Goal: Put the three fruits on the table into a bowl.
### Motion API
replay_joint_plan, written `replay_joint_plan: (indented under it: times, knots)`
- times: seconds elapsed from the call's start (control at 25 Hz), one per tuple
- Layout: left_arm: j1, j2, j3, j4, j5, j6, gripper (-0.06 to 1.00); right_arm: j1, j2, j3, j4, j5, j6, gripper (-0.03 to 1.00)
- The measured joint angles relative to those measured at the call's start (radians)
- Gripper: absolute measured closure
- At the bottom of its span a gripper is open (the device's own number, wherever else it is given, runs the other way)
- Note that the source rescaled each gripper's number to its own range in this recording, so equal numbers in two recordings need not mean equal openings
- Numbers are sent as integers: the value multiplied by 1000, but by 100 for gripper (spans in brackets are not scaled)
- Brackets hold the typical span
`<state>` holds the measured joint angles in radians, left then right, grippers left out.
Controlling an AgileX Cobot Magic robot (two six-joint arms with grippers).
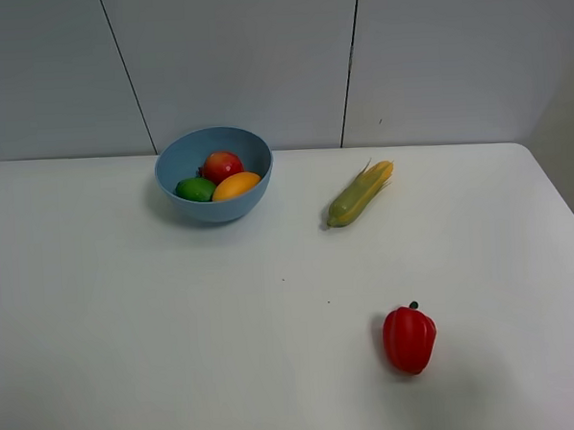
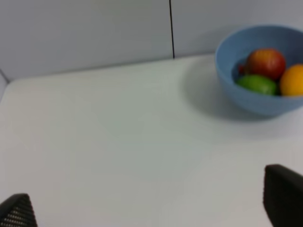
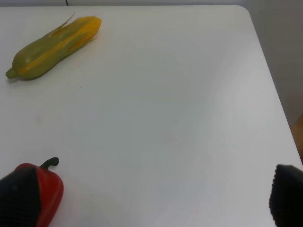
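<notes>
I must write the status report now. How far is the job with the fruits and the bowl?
It looks done: the pomegranate, lime and mango all lie in the bowl. Nothing is in hand; both grippers are open and empty. Only the corn cob and bell pepper are on the table, so no fruit is left.

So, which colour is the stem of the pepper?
The pepper is red and its stem is dark, nearly black. The right wrist view shows it best.

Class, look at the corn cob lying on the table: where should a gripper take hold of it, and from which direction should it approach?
Probably best to grip the corn cob across its thick middle, coming straight down from above. It lies flat on the table at a slant, apart from the bowl and bell pepper, so turn the jaws crosswise to its long axis.
</notes>
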<state>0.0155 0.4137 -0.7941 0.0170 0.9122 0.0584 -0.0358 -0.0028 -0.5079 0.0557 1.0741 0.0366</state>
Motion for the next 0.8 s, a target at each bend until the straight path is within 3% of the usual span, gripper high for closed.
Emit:
replay_joint_plan:
  times: [0.28, 0.72, 0.8]
  knots:
    - [1, -324, 246, 1, 106, -6, 4, 0, 0, 0, 0, 0, 0, 8]
    - [1, -384, 276, 0, 146, -11, 4, 0, 0, 0, 0, 0, 0, 8]
    - [1, -384, 276, -5, 146, -18, 8, 0, 0, 0, 0, 0, 0, 8]
